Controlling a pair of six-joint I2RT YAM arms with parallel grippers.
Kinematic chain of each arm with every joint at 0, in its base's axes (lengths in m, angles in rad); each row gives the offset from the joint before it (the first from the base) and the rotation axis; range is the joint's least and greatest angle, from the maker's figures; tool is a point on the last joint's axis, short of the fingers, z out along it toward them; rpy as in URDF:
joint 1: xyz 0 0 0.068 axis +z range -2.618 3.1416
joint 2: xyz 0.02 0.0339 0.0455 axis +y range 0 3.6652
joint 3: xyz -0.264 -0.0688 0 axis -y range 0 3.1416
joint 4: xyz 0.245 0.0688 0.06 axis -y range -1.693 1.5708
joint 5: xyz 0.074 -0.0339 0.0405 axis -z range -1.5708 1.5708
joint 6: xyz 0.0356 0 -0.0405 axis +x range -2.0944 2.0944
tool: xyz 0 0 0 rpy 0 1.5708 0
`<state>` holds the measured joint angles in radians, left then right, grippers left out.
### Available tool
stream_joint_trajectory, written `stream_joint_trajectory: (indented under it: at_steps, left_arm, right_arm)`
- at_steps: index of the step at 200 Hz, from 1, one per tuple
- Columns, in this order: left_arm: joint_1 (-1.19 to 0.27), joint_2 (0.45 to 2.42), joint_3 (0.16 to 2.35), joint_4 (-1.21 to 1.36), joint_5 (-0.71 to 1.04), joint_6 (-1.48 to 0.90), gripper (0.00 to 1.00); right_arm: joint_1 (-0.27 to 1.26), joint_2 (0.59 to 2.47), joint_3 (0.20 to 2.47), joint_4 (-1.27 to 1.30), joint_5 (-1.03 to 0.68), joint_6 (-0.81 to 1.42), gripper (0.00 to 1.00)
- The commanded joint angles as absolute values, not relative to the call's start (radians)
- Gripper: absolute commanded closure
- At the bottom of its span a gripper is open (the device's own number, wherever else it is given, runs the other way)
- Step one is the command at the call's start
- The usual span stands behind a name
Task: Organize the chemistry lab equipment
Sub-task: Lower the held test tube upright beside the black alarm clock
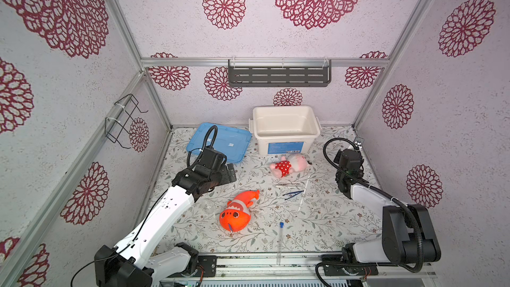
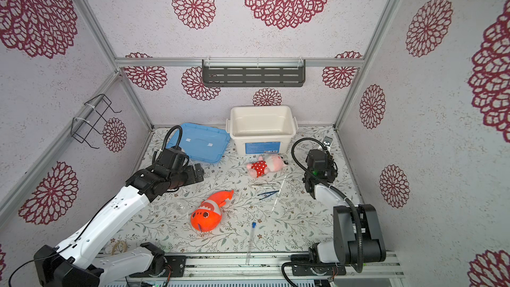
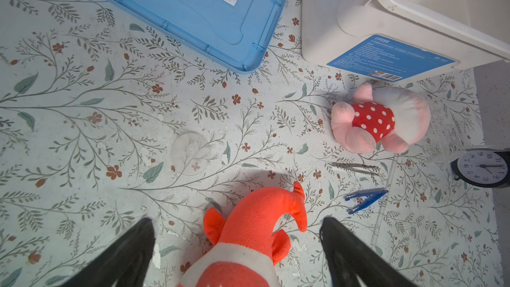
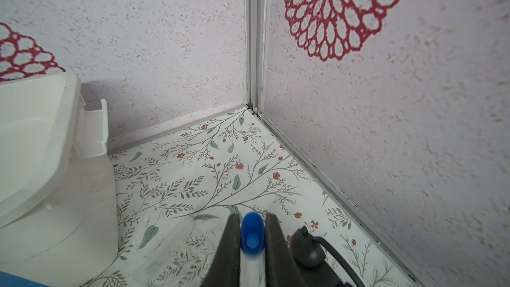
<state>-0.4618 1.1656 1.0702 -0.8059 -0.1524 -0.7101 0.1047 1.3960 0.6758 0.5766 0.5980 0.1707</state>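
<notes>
My right gripper (image 4: 252,218) is shut on a clear blue-capped tube (image 4: 251,233), held over the table's back right corner (image 1: 354,147). A second blue-capped tube (image 1: 280,241) lies at the front edge. Dark blue tweezers (image 1: 292,194) (image 3: 365,201), a slim metal tool (image 1: 287,185) (image 3: 354,167) and a thin white rod (image 1: 303,193) lie together right of centre. Clear round glassware (image 1: 209,207) sits left of the orange fish. My left gripper (image 3: 237,220) (image 1: 230,172) hangs open above the fish's tail, holding nothing.
An open white bin (image 1: 287,135) stands at the back, with its blue lid (image 1: 220,142) flat to its left. An orange plush fish (image 1: 237,213) lies centre front, a pink doll (image 1: 289,165) before the bin. A black clock (image 3: 481,167) stands by the right wall.
</notes>
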Motion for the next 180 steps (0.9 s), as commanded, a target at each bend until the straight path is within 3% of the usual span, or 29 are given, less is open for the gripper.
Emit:
stream_joint_trajectory:
  at_steps: [1,180]
  left_arm:
    - [-0.456,1.172,1.061,-0.795,-0.151,-0.731,0.03]
    - [-0.459,1.202,1.055,-0.774,-0.098,-0.759,0.03]
  right_arm:
    - [0.107,1.389,0.686,0.585,0.598,0.173,0.85]
    - [0.112,1.414,0.684,0.615,0.621,0.16,0.85]
